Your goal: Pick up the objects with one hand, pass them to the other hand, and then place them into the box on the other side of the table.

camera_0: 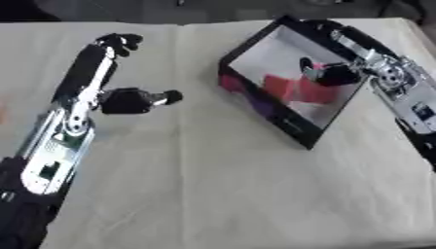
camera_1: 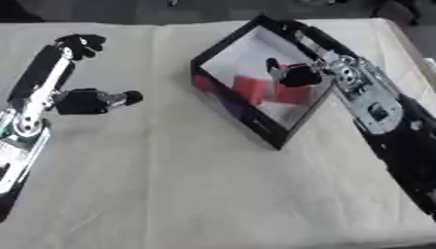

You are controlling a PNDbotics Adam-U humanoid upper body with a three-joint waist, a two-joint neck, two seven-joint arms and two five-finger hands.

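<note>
The robot's right hand (camera_1: 294,74) reaches into the black box (camera_0: 281,121) near the table's (camera_0: 221,194) far right edge, fingers open over a red object (camera_0: 298,90), which may snag the wall; left hand (camera_0: 119,73) open, empty.

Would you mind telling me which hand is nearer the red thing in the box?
Right. The right hand reaches into the box, directly over the red thing. The left hand is away across the table, outside the box.
</note>
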